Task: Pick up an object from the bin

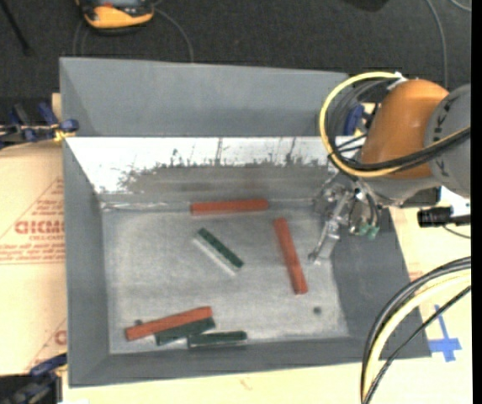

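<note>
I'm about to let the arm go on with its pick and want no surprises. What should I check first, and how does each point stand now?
1. Target known: ok, the gripper hangs just right of the slanted red stick.
2. Stick lies free: ok, nothing touches it; the green stick lies well apart.
3. Gripper centred over the stick: not ok, it is off to the stick's right.
4. Gripper empty: cannot tell.
5. Clearance from the right wall: cannot tell.
</note>
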`<state>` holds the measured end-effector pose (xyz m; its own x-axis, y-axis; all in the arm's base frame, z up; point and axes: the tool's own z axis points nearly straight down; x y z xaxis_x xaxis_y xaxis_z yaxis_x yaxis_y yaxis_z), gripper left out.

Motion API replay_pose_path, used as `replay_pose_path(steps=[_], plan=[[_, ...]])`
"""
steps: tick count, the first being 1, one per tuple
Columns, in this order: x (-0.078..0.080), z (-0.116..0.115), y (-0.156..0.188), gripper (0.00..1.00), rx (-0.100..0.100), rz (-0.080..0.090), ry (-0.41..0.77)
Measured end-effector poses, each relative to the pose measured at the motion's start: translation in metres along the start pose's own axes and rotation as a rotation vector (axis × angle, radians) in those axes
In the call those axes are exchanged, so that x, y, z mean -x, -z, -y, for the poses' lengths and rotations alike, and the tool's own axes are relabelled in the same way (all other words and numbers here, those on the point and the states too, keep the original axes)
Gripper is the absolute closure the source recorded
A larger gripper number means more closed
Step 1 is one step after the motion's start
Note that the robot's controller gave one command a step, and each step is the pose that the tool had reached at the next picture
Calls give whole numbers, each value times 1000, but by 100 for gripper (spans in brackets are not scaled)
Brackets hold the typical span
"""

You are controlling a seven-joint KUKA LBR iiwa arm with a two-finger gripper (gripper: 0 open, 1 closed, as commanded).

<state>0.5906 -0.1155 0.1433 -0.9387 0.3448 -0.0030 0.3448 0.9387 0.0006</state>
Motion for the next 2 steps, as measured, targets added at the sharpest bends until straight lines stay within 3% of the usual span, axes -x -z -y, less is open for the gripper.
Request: replay_pose_path(steps=[1,2], plan=[[-12,-11,-18,0,0,2,-73],[-10,-20,-73,0,0,1,-279]])
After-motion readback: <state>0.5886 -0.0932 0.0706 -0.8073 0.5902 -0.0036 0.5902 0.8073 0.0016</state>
